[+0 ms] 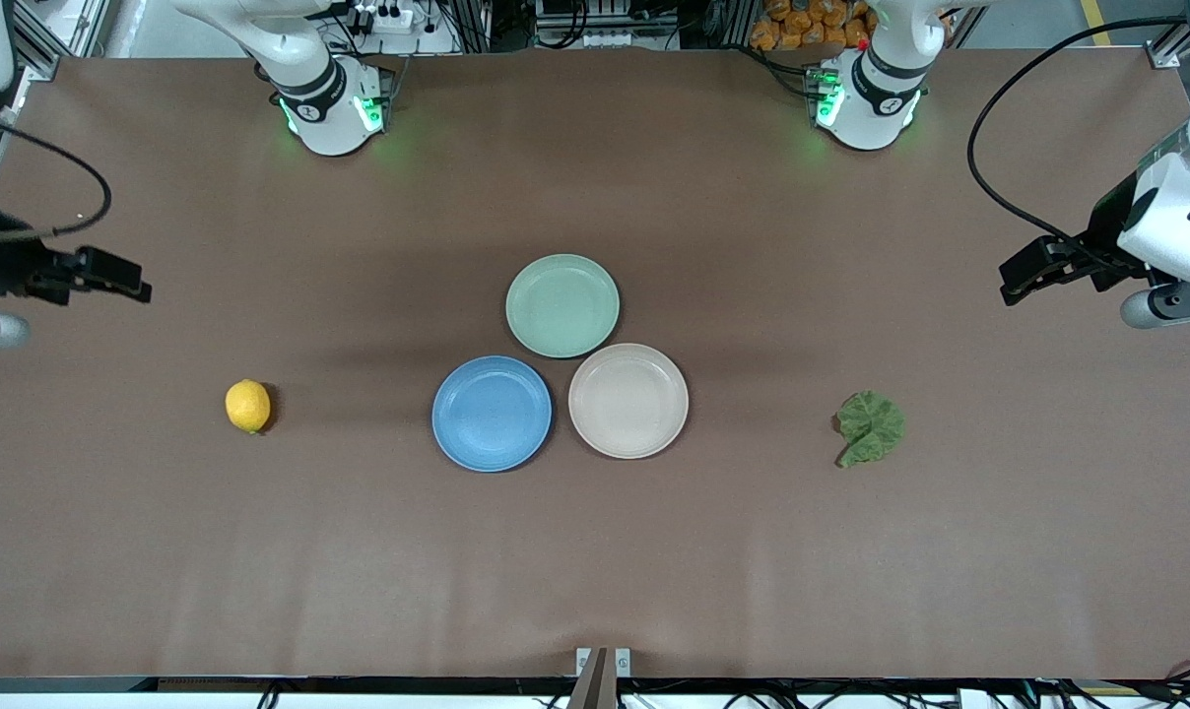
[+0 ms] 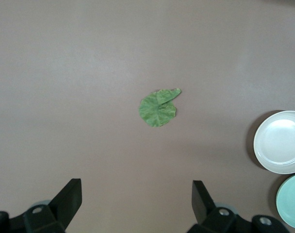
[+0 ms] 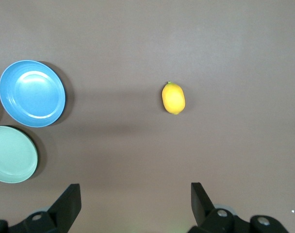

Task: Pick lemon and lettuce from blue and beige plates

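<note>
Three round plates are grouped at the middle of the brown table [image 1: 595,551], each touching or almost touching its neighbours. The blue plate [image 1: 492,414] and the beige plate [image 1: 628,401] are set side by side, the blue one toward the right arm's end of the table and the beige one toward the left arm's end. The mint green plate [image 1: 562,305] is placed farther from the front camera than both, nearer the edge where the bases stand. All three plates are seen to hold nothing.

The lemon [image 1: 248,406] is found on the bare table, well apart from the blue plate and toward the right arm's end, level with the blue plate between the two long edges. The lettuce leaf [image 1: 870,427] lies flat on the table, well apart from the beige plate and toward the left arm's end, its short stem pointed toward the edge nearest the front camera.

The right gripper [image 1: 112,276] is held in the air over the table toward the right arm's end; in the right wrist view its jaws are spread wide with nothing between them, and the lemon [image 3: 173,98] is seen on the table below.

The left gripper [image 1: 1033,268] is held over the table toward the left arm's end. Its jaws are likewise spread wide and nothing is gripped, with the lettuce leaf [image 2: 158,108] in view beneath.
</note>
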Robot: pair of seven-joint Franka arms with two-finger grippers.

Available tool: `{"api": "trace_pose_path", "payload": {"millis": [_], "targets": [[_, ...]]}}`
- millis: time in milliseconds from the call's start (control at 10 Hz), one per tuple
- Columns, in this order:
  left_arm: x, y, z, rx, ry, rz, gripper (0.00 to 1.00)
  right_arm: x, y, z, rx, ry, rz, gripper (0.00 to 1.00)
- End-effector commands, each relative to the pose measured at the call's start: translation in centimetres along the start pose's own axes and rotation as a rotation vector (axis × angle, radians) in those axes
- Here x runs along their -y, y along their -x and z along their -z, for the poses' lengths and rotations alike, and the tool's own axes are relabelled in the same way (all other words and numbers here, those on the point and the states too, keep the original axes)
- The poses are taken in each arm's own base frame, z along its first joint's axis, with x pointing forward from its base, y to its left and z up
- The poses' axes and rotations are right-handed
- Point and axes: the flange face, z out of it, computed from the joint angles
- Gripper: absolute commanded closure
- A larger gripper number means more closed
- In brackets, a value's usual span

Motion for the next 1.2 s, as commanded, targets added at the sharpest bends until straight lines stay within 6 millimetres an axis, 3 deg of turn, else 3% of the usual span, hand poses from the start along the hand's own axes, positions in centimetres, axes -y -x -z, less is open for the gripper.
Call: {"api": "trace_pose_path", "payload": {"millis": [0,100,400,1100], "targets": [[-0.3,0.8,0.5,0.001,0.015,-0.026,0.00,0.3,2.8,1.1,0.000,0.009,-0.015,0.00],[-0.7,0.9,0.5,0.001,0.008,-0.033,0.00,1.5,2.6,0.9,0.001,0.013,-0.015,0.00],[0.4,0.5,0.4,0.001,0.002,-0.010,0.00,2.0,2.4,0.7,0.000,0.018,-0.022,0.00],[1.0,0.4,0.5,0.001,0.012,-0.035,0.00,1.7,2.6,0.5,0.006,0.018,-0.015,0.00]]}}
